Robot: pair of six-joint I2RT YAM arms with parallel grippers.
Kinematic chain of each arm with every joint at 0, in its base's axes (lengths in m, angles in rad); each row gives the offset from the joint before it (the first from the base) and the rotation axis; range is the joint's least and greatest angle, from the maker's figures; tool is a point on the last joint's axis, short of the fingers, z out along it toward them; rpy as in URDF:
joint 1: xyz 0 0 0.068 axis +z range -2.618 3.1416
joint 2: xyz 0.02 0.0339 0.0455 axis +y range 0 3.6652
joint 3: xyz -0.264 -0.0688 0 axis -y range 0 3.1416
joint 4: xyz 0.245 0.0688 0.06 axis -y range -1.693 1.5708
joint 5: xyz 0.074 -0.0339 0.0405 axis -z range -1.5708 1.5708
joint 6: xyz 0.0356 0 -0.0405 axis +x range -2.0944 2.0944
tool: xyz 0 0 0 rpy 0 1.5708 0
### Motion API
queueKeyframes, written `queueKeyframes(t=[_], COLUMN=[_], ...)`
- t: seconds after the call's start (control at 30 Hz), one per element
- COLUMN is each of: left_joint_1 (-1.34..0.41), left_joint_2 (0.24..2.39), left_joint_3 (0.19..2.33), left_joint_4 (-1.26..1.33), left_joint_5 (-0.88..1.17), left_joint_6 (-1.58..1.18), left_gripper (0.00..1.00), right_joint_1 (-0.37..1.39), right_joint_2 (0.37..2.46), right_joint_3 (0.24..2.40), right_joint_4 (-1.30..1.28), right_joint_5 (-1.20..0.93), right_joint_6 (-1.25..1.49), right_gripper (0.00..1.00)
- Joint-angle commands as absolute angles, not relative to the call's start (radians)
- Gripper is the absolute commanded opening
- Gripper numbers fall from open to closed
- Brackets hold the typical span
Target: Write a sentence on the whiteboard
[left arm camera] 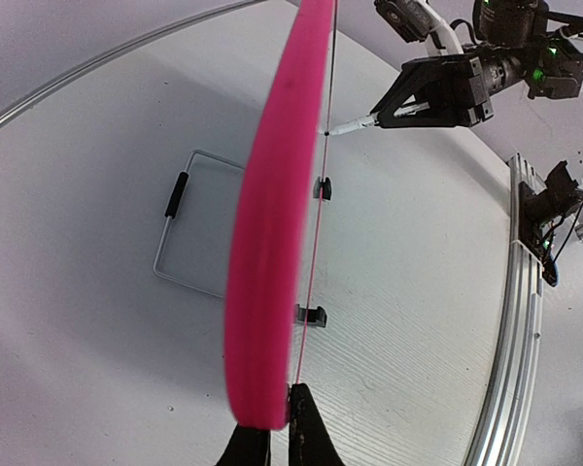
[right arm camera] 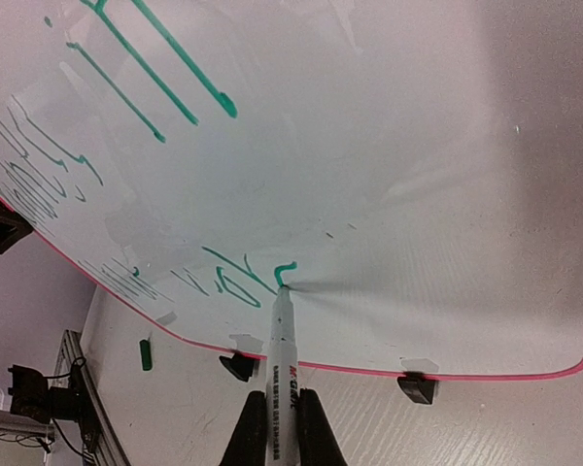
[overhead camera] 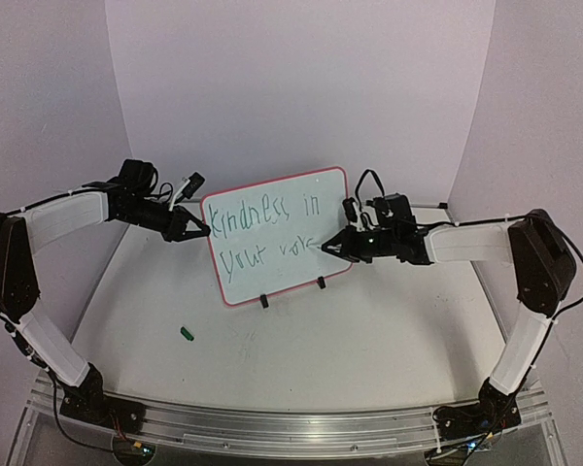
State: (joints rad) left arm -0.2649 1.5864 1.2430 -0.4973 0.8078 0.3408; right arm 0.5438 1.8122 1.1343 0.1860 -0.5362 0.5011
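Green sentence (overhead camera: pixel 253 216) (uneven) on glossy whiteboard (overhead camera: pixel 284 281)

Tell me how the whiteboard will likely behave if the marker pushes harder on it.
Probably tippy: the whiteboard stands on two small feet with only a wire stand behind, so a push might topple it backward. The left gripper clamping its edge likely steadies it. Edge-on it looks thin, so it is probably light and may flex slightly.
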Motion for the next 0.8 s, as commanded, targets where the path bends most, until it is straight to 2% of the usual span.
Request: queueKeyframes(t=[0.0, 0.77], left_joint_1=[-0.284, -0.284], left_joint_2=[1.600, 1.594], left_joint_3=[1.254, 1.253], left_joint_4=[-0.529, -0.529], left_joint_5=[0.737, 0.736], left_joint_6=[0.373, 0.373], left_gripper=[0.00, 0.00], right_joint_1=[0.539, 0.522], right_joint_2=[1.809, 1.721], right_joint_3=[1.119, 1.221], right_joint_4=[0.204, 0.161], right_joint_5=[-0.500, -0.445], right_joint_6=[0.498, 0.474], right_gripper=[0.00, 0.00])
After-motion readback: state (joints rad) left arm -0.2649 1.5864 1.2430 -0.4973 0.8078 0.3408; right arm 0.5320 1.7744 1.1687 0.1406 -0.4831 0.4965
